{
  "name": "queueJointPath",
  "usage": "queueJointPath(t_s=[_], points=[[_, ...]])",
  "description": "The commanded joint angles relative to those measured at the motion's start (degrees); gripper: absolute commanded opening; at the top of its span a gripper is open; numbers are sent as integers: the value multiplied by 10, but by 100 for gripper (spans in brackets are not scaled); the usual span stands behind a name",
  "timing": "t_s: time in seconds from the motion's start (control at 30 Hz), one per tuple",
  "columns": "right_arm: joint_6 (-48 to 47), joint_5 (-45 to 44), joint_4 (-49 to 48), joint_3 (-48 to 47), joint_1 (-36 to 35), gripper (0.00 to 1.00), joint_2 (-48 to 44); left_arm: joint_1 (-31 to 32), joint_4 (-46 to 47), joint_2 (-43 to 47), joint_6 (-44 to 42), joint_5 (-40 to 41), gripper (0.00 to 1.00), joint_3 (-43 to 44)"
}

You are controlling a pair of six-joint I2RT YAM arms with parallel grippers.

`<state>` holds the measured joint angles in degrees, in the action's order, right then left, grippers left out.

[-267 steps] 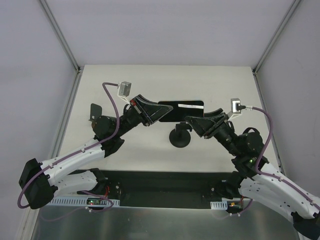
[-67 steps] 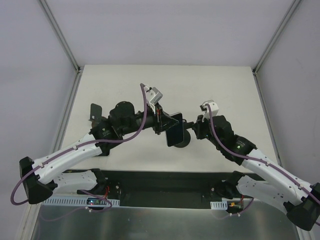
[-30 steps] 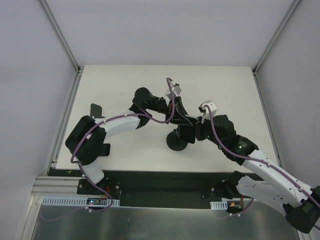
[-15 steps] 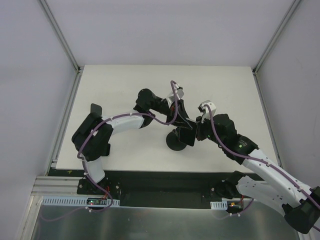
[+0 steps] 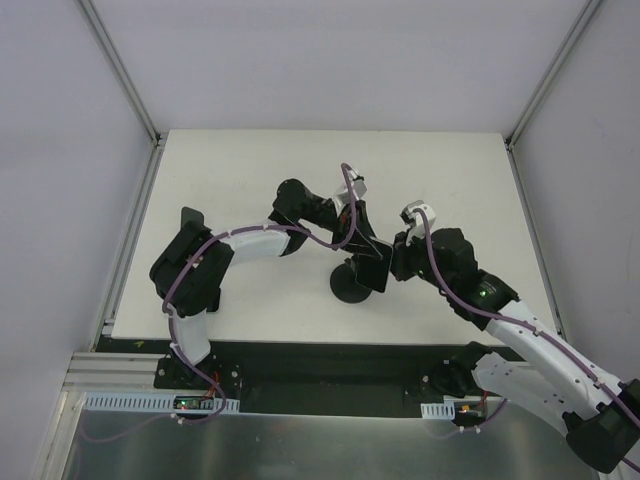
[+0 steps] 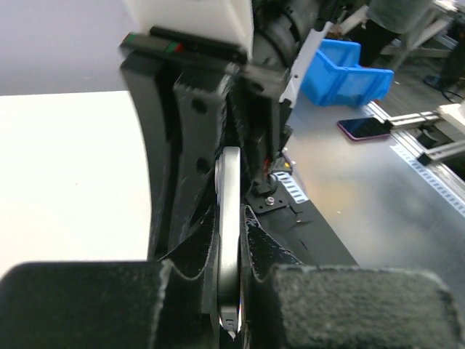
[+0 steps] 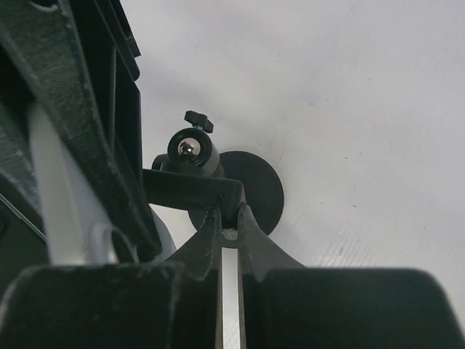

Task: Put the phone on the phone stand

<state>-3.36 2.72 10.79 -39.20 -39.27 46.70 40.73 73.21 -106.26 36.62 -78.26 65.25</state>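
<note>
The black phone [image 5: 372, 272] stands nearly upright over the phone stand, whose round black base [image 5: 347, 288] rests on the white table. My left gripper [image 5: 362, 250] is shut on the phone; in the left wrist view the phone [image 6: 228, 189] shows edge-on between the fingers, the gripper [image 6: 229, 218] clamped on both faces. My right gripper [image 5: 396, 262] is beside it on the right. In the right wrist view it [image 7: 228, 218] is shut on the stand's cradle lip, above the base [image 7: 265, 189] and ball joint [image 7: 192, 149]. Whether the phone sits in the cradle is hidden.
A small black bracket [image 5: 188, 222] stands near the table's left edge. The left wrist view looks past the table's front to a metal bench with a blue bin [image 6: 341, 69] and another phone [image 6: 363, 129].
My left gripper turned the phone upright and carried it right and down over the stand. My right gripper closed on the stand. In the last half second almost nothing moved.
</note>
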Motion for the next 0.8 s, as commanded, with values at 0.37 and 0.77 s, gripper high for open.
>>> queueJointPath(t_s=[0.37, 0.77], points=[[54, -36, -52, 12, -1, 0, -49, -15, -197, 227, -322, 372, 0, -166], [210, -555, 0, -11, -277, 0, -17, 146, -363, 226, -430, 1043, 0, -144]])
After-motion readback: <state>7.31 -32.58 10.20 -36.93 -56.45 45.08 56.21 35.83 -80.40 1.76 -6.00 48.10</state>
